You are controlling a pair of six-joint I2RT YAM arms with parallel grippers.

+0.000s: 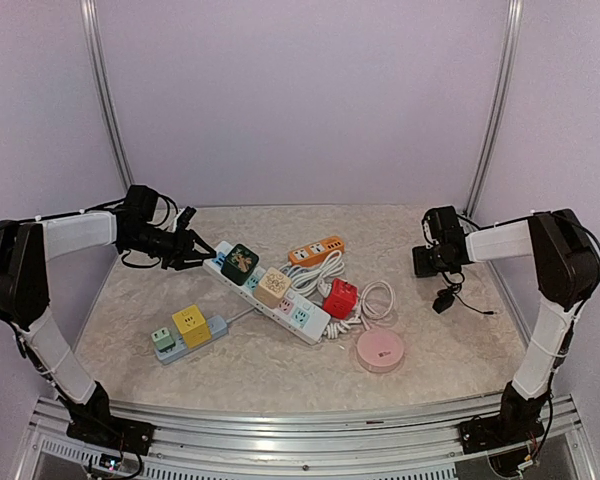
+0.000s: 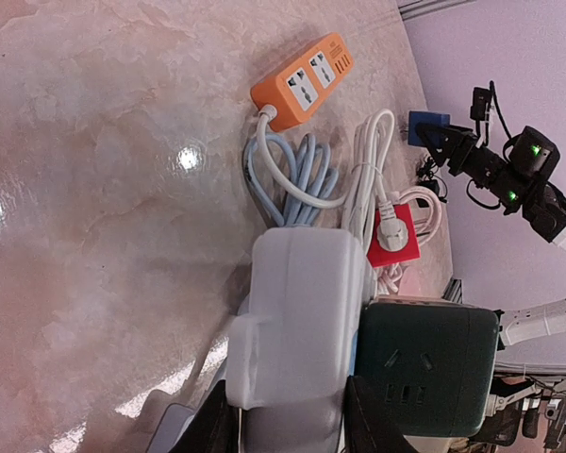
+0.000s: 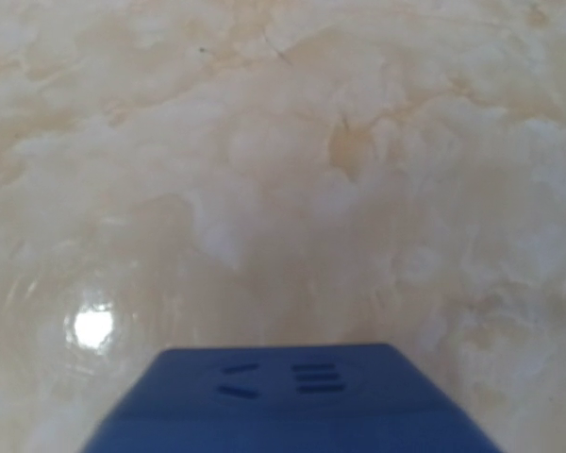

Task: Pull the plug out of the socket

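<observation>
Bracing is the job at the left of the overhead frame. Our left gripper [image 1: 192, 248] is raised well above the table [image 1: 280, 385], and its fingers [image 2: 215, 427] are clamped on either side of the end of the white power strip [image 1: 300, 316]. We judge this hold is meant to steady the socket so it cannot slide when a plug is drawn from it.

From there the strip runs diagonally down toward the middle of the frame. A dark green cube [image 1: 240, 262] and a beige cube [image 1: 273, 287] are seated in it, near each other.

At the right of the frame, our right gripper [image 1: 425, 262] hangs well apart from the strip. The blue plug [image 3: 292, 401] fills the bottom edge of its wrist view, with only bare marble beyond it. That camera hides the fingers. In the left wrist view, though, the blue block sits right at the gripper's tip, so we judge the fingers are closed on it. On that reading the plug is off the socket, and setting it down is what remains.
</observation>
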